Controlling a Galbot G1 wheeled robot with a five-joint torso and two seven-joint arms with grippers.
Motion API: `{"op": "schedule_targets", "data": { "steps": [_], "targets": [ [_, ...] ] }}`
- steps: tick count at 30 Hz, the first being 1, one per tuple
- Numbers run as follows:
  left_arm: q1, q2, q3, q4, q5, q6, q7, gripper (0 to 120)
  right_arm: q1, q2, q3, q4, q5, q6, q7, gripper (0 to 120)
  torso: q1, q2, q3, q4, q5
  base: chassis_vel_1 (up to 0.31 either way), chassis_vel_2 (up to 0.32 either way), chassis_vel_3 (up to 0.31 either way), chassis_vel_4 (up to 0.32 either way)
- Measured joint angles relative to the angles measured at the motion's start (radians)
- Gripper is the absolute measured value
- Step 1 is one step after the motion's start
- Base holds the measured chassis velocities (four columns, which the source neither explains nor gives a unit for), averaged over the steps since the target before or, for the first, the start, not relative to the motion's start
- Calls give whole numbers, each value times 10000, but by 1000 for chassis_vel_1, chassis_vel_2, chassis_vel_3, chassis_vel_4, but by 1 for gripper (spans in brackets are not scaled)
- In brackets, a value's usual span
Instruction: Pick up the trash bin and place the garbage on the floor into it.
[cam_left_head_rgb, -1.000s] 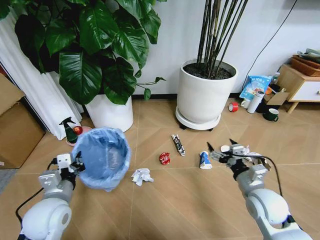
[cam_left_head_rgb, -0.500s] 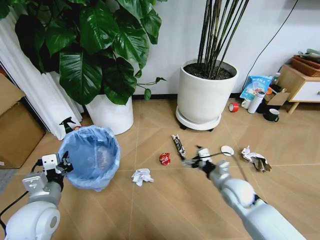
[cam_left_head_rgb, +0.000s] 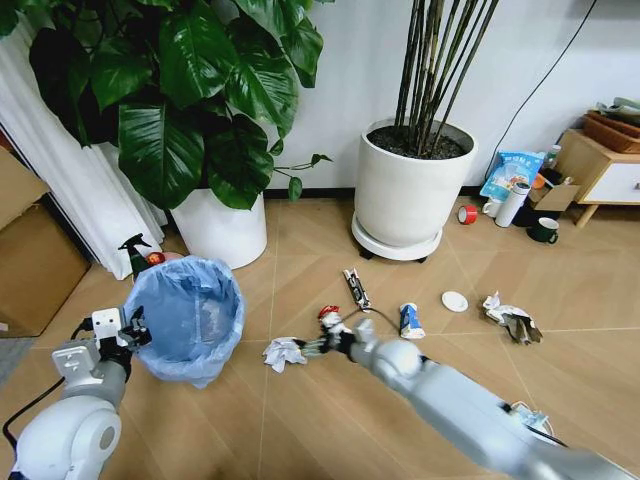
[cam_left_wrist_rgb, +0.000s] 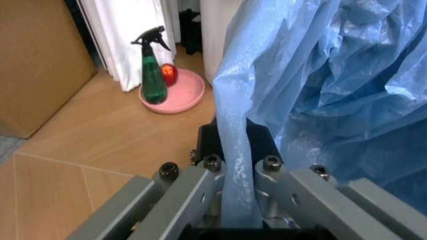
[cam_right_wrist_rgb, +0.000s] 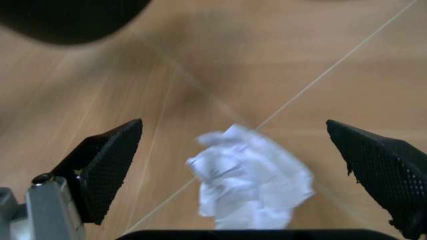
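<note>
My right hand (cam_right_wrist_rgb: 243, 165) has its fingers spread wide, poised right over the crumpled white paper (cam_right_wrist_rgb: 250, 177) on the floor (cam_left_head_rgb: 300, 420), beside the crushed red can (cam_left_head_rgb: 328, 314). My left hand (cam_left_wrist_rgb: 233, 172) is clamped on the trash bin (cam_left_head_rgb: 185, 315) rim, pinching its blue liner, the bin tilted.

— Where's the left arm?
— Low on the left, forearm raised, its left gripper (cam_left_head_rgb: 128, 330) clamped tight on a fold of the trash bin (cam_left_head_rgb: 190, 315) liner at the rim; the wrist view shows the jaws pinched together on the blue plastic.
— And the right?
— Stretched across toward the middle, right gripper (cam_left_head_rgb: 318, 345) low over the floor, fingers (cam_right_wrist_rgb: 107, 162) spread wide
</note>
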Motion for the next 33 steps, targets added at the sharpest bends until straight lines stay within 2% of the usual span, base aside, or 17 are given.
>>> {"op": "schedule_targets", "data": {
  "steps": [6,14,21,29,33],
  "targets": [
    [-373,60,308,103,-224,58,-57,0,439,703,-532,-1747,-30,-24,-357,100,0,1,-1,-7,0,0,0,0,0],
    [-422,241,390,-5,-379,168,-51,0,623,1200,-743,-3037,-100,102,-559,100,0,0,-1,-4,1,0,0,0,0],
    [-467,357,412,-54,-513,226,-66,0,773,1994,-598,-4609,-406,530,-697,100,0,0,-1,-4,0,0,0,0,0],
    [-406,391,376,-92,-536,229,-62,0,813,2501,-232,-5382,-613,682,-920,100,-1,1,-2,-3,0,0,0,0,0],
    [-430,392,425,-99,-535,228,-57,0,811,2583,-82,-5515,-676,757,-992,88,-1,1,-2,-4,1,0,0,0,0]
  ]
}}
